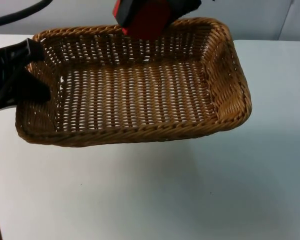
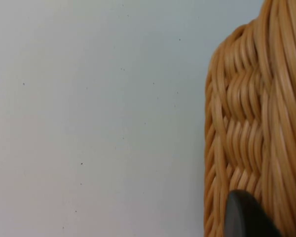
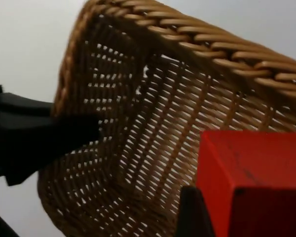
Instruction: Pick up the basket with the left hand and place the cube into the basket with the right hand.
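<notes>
The left gripper (image 1: pixel 34 75) is clamped on the short end wall of the wicker basket (image 1: pixel 140 95), holding it tilted above the white desk (image 1: pixel 190 190). The right gripper (image 1: pixel 150 15) is closed on the red cube (image 1: pixel 147 20) (over the basket's far rim, not yet inside)

Red cube (image 1: pixel 146 20) cut off by top view's far edge, partly hidden by right gripper (image 1: pixel 155 12). Left gripper (image 1: pixel 27 70) fingers partly hiding basket (image 1: pixel 140 132) left wall.
</notes>
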`<state>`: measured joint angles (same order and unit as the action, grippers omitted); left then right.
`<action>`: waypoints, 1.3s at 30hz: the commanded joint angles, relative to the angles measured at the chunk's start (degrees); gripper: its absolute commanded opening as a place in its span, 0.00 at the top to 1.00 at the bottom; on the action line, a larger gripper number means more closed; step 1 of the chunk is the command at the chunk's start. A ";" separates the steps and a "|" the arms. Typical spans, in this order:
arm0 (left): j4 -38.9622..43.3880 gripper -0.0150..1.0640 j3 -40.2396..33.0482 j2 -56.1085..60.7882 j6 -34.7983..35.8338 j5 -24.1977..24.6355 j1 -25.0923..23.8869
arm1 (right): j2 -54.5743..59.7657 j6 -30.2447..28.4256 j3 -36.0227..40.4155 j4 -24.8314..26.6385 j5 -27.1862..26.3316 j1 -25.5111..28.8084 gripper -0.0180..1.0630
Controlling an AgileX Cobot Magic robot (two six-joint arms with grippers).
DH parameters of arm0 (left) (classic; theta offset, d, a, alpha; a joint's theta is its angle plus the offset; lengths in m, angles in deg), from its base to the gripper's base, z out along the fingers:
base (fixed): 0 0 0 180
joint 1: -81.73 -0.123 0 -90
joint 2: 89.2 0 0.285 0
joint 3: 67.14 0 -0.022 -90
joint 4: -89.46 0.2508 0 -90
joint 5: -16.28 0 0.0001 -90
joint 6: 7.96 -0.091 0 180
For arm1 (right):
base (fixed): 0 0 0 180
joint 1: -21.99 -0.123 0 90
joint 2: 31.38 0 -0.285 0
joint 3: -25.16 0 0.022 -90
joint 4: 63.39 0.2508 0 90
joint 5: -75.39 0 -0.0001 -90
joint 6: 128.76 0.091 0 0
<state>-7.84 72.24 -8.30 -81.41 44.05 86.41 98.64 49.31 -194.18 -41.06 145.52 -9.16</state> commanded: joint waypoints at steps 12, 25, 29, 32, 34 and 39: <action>-1.00 0.99 -0.02 0.83 0.45 2.17 0.10 | 0.30 -0.39 11.31 -1.36 -0.16 -1.04 0.90; -1.00 0.99 -0.02 0.83 0.45 2.07 0.10 | -0.06 -5.72 11.66 -1.51 -0.16 -3.86 0.13; -1.00 0.99 -0.02 0.83 0.45 2.07 0.10 | -1.18 -5.72 10.51 -1.97 -0.16 -3.49 0.12; -1.00 0.99 -0.02 0.83 0.45 2.07 0.10 | -2.56 -5.72 6.18 -2.90 -0.16 -2.87 0.16; -1.00 0.99 -0.02 0.83 0.45 2.07 0.10 | -3.31 -5.58 3.98 -2.98 -0.16 -2.62 0.19; -1.00 0.99 -0.02 0.83 0.45 2.07 0.10 | -8.28 -2.20 -9.22 -9.68 -0.16 1.07 0.55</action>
<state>-7.53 72.24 -8.30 -81.52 43.85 86.41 92.81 45.69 -200.48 -47.71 145.29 -9.54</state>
